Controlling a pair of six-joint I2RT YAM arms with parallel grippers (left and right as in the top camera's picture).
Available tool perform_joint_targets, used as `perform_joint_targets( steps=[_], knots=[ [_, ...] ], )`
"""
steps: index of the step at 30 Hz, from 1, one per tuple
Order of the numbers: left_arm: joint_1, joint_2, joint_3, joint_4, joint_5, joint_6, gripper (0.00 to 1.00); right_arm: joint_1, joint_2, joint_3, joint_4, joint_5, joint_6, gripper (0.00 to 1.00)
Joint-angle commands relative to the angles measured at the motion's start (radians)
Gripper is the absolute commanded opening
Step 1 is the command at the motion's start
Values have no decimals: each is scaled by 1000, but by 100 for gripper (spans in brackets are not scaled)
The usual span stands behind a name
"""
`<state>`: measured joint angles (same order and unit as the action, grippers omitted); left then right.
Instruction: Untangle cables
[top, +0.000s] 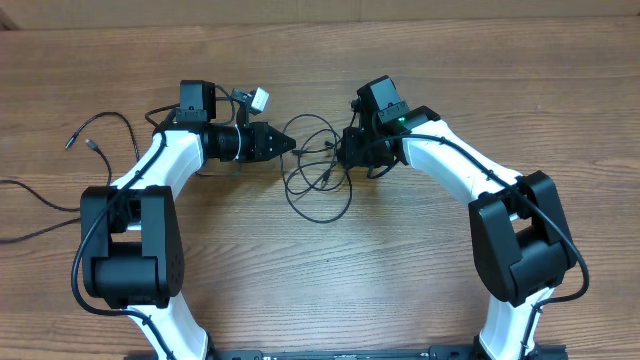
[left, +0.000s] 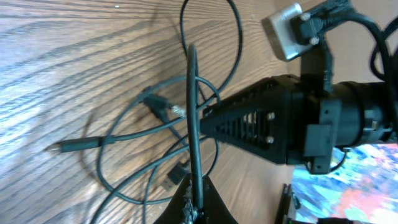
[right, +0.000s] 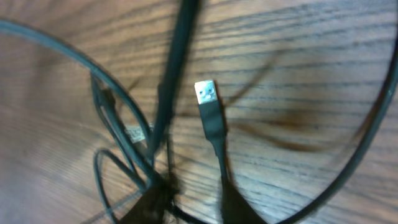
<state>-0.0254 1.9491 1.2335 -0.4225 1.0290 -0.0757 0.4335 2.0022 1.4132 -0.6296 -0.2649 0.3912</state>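
Closest to the left wrist lens, the left gripper (left: 194, 208) sits at the bottom edge of the frame, closed tight on a slack loop of cable (left: 191, 93) that runs up from its fingertips. Behind that cord the rest of the cables (left: 134, 134) lie in loose loops on the wooden counter (left: 62, 62). A small plug (left: 163, 109) lies among the loops and another plug end (left: 65, 147) lies at the left.

From the right of that frame the right gripper (left: 205, 121) points in, its tapered black fingers narrowing to a tip at the loops. A silver camera box (left: 287, 31) sits above it at the upper right.

In the right wrist view a USB plug (right: 206, 93) stands at the centre, its cord dropping to the dark fingertip at lower right. Whether that gripper actually pinches it I cannot tell.

Overhead, the cables sit at the middle of the frame between the two grippers. A separate cable (top: 72, 138) lies at the upper left, well apart.
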Motion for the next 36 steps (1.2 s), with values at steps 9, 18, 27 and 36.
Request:
perform_joint_targets(
  steps=[9, 18, 27, 36],
  knots=[
    [6, 13, 14, -8, -95, -14, 4, 4, 8, 6, -11, 29, 6, 4],
    [12, 13, 15, -26, -181, -25, 4, -1, 8, 6, -49, 133, 6, 4],
    [91, 13, 15, -77, -333, -151, 4, -61, 8, 6, -286, 446, 6, 4],
    [148, 13, 14, -98, -335, -169, 4, -217, 8, 6, -411, 489, 31, 4]
  ],
)
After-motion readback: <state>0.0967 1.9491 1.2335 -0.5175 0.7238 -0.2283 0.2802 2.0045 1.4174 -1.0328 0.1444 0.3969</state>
